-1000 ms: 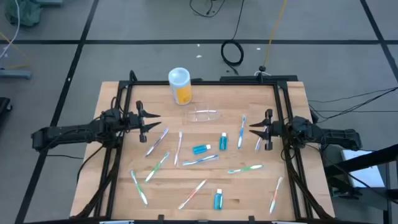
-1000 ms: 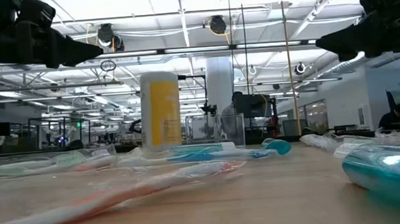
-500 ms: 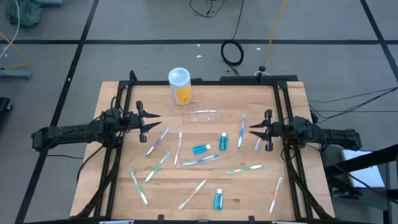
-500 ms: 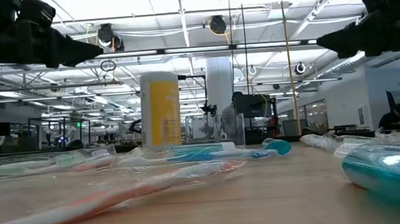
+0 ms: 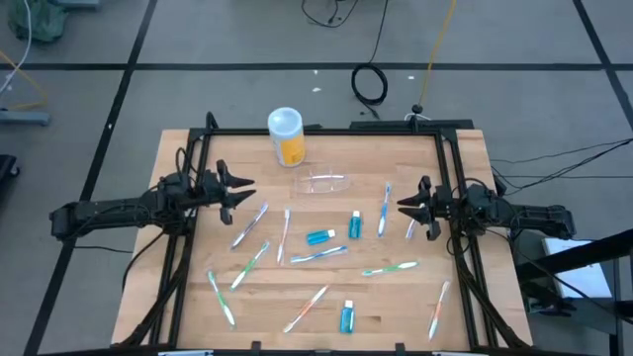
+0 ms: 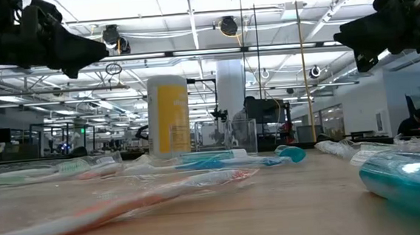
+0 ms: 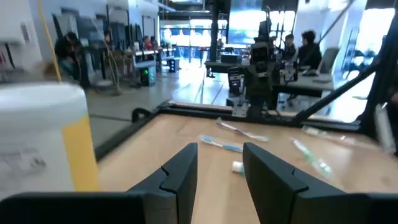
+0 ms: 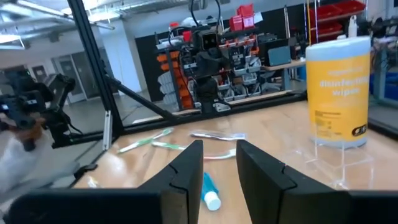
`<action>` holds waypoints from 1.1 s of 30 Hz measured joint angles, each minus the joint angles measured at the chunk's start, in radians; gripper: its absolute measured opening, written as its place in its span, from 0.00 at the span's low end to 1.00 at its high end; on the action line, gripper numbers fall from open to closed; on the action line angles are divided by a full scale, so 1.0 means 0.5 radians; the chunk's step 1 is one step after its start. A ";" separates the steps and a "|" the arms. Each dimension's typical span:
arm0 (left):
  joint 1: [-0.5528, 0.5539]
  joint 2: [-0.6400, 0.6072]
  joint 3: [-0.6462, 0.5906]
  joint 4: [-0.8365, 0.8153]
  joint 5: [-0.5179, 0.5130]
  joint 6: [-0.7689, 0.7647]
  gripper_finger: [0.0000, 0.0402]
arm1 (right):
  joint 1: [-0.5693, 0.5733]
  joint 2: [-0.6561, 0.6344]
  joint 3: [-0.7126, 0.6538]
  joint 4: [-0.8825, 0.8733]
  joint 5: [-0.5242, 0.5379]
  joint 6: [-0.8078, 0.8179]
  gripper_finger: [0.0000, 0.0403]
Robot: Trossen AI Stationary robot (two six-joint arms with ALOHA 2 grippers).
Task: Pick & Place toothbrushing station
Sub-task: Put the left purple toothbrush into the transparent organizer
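The toothbrushing station (image 5: 324, 183) stands on the worktop (image 5: 465, 158) beside one yellow canister (image 5: 286, 135), near three blue tubes and roughly nine toothbrushes, between left gripper (image 5: 245, 191) and right gripper (image 5: 405, 207), both jaws partly open, holding nothing.

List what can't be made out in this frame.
- Toothbrushing station: high view shows a faint clear outline; slots too small.
- Low view: near toothbrush blurred, blue tube cut by the edge.
- Yellow canister label: small print blurred, right wrist view.
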 joint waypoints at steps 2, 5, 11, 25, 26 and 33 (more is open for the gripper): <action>-0.001 0.005 0.000 -0.036 0.000 -0.224 0.34 | 0.000 0.000 0.000 0.000 0.007 -0.043 0.23; -0.001 0.053 0.000 -0.131 0.001 -0.452 0.34 | 0.000 0.001 0.000 0.002 0.024 -0.148 0.23; -0.002 0.375 0.025 -0.243 -0.116 -0.588 0.34 | 0.000 0.000 0.002 0.156 0.630 -0.466 0.23; -0.013 1.310 1.073 -1.818 -0.251 -0.944 0.34 | -0.001 0.000 0.001 0.589 1.097 -0.684 0.23; -0.022 1.368 1.074 -1.850 -0.247 -1.042 0.34 | -0.001 0.001 0.001 0.550 1.098 -0.657 0.23; -0.100 1.719 1.053 -1.912 -0.240 -1.197 0.34 | -0.001 0.001 0.001 0.417 1.099 -0.531 0.23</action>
